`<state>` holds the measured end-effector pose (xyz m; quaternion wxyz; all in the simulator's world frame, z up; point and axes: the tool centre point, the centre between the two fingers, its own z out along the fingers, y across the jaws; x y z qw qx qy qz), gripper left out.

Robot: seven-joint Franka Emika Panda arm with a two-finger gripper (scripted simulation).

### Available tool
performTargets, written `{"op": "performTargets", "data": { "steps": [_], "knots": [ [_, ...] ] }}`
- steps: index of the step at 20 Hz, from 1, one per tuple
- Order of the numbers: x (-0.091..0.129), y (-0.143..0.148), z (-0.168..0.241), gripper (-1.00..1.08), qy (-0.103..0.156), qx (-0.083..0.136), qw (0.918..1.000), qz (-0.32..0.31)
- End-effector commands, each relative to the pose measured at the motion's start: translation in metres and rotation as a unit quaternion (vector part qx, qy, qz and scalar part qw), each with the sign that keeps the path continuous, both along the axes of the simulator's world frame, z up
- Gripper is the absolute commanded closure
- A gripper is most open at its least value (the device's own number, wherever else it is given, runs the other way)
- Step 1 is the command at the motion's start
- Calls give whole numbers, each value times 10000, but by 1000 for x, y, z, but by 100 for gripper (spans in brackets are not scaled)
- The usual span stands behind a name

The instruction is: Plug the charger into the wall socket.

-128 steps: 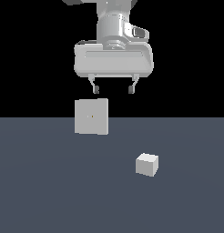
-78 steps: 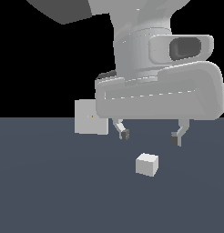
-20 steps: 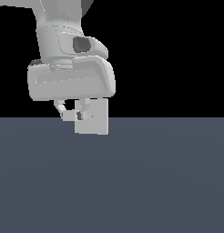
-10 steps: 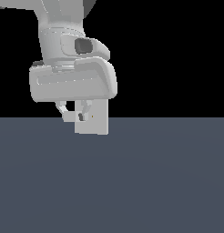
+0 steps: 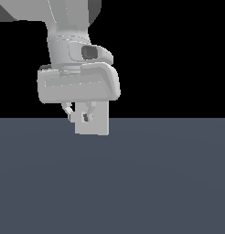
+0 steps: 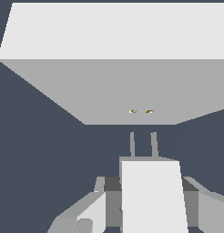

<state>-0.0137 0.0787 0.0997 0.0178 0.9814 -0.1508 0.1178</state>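
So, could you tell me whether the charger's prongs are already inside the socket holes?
No, in the wrist view the charger's two prongs stop short of the socket, with a gap showing.

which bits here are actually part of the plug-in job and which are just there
Part of the job:
- charger, held in the claw, its two prongs pointing at the socket, not yet in
- wall socket, upright slab with two small holes

Just there:
- dark floor; nothing else is visible
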Motion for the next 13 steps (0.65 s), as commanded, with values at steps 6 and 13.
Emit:
{"op": "performTargets", "data": {
  "steps": [6,13],
  "knots": [
    [25,-8,0,108,-2,1,10000,-2],
    [30,-9,0,108,-4,-1,10000,-2]
  ]
}}
